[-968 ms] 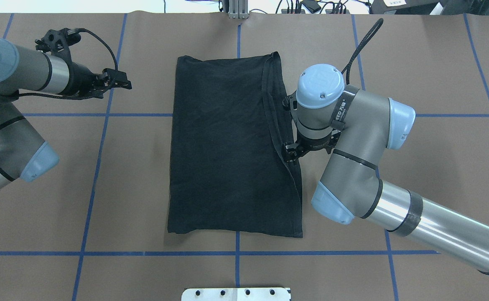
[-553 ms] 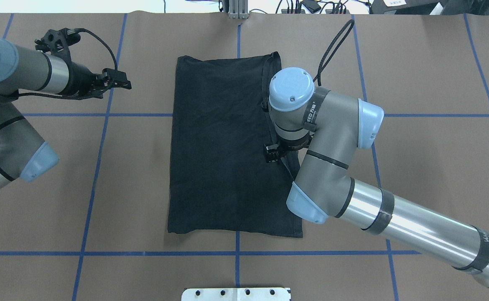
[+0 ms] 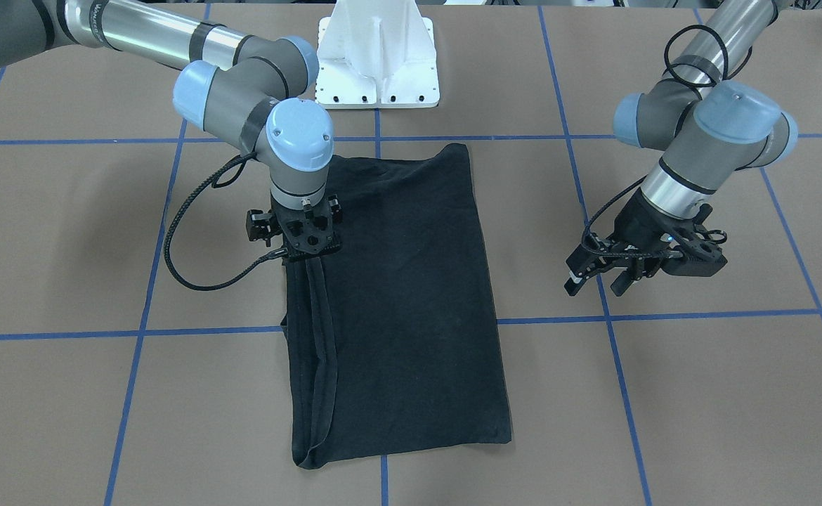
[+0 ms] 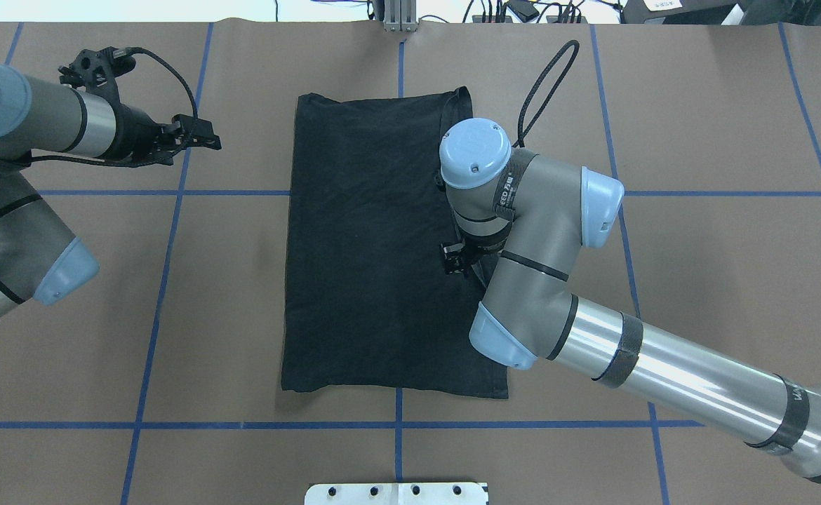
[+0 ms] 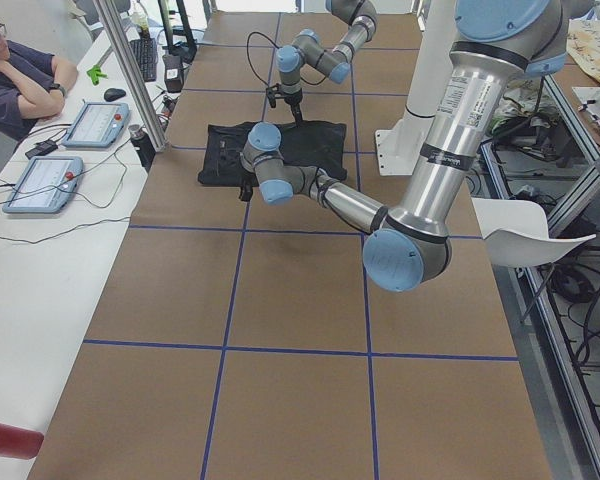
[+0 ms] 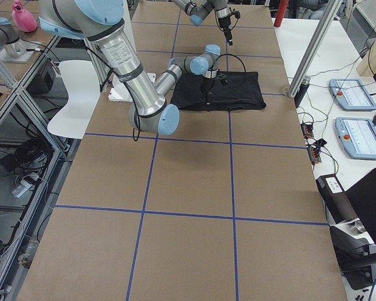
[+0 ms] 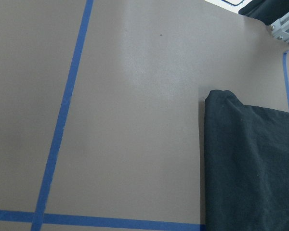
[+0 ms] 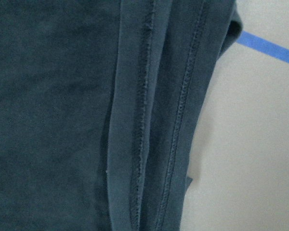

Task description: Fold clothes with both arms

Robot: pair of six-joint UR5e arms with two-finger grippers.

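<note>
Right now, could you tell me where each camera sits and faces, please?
Front-facing: across the table, facing the robot; black T-shirt, right arm, left arm, white pedestal.
Overhead: behind the robot, looking forward and down; both arms.
Exterior left: table's left end, looking along it; left arm near.
Exterior right: opposite end; right arm near.
Left wrist: down at table and T-shirt corner; no robot part.
Right wrist: close on T-shirt's stitched hems; no robot part.
Shared: both wrist views catch the T-shirt.
</note>
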